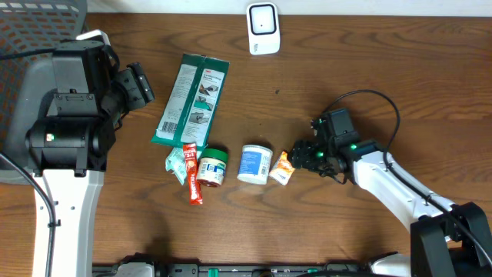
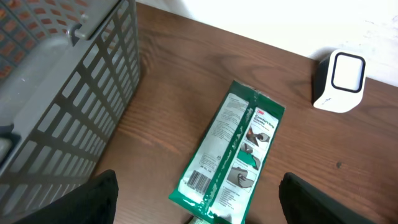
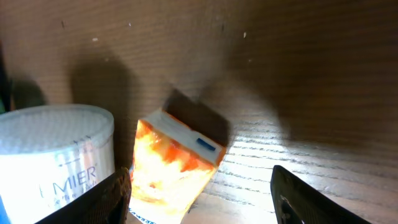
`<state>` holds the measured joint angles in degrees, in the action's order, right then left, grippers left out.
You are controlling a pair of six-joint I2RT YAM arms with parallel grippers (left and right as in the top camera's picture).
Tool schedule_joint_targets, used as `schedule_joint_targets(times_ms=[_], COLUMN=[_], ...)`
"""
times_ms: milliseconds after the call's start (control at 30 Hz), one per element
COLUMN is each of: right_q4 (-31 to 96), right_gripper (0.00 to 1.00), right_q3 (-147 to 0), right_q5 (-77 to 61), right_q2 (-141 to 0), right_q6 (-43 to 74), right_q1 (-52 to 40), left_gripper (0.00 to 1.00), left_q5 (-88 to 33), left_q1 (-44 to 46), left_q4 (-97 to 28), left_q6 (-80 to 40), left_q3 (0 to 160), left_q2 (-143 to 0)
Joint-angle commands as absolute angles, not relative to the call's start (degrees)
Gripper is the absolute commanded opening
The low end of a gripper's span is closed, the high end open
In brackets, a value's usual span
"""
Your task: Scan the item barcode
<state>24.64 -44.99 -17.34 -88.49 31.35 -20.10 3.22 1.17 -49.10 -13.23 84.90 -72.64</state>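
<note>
Only up close, orange packet just ahead of the spread right pincer; left pincer likewise apart.

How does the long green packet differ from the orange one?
The green packet is long and flat; the orange packet small and chunky. The green packet lies far from the right gripper; the orange packet sits before it, beside the white tub. Both lie ungripped.
</note>
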Motion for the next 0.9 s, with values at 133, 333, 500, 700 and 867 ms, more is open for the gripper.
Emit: schedule_joint_targets(times_ms=[133,333,500,700,867], right_q4=[23.6,22.1,22.2,28.9,32.9], right_gripper=[0.67,0.52,0.49,0.52,0.58], right_q3=[-42.3,-42.2,-42.2,-44.9,-48.9], right_q5=[-10.2,-7.2,-6.2,-6.3,-11.2], right_q2=[-88.8,-88.8,-88.7,-87.6,-86.5], right_q6=[35.3,37.7,36.2,27.3,19.5], right_q1=[-27.6,-27.8,-25.3,-18.6,-14.1], left_gripper=[0.80,0.80,0.80,0.80,0.80], left_q5=[3.7,3.7,3.7,3.7,3.7], left_q1=[0.9,0.9,0.9,0.9,0.9], left_q4=[-49.3,-49.3,-49.3,-49.3,-49.3], left_q6=[-12.5,-12.5,-12.5,-12.5,-12.5], left_q3=[85.8,85.8,85.8,85.8,85.8], left_q2=[-72.3,-72.3,-72.3,-72.3,-72.3])
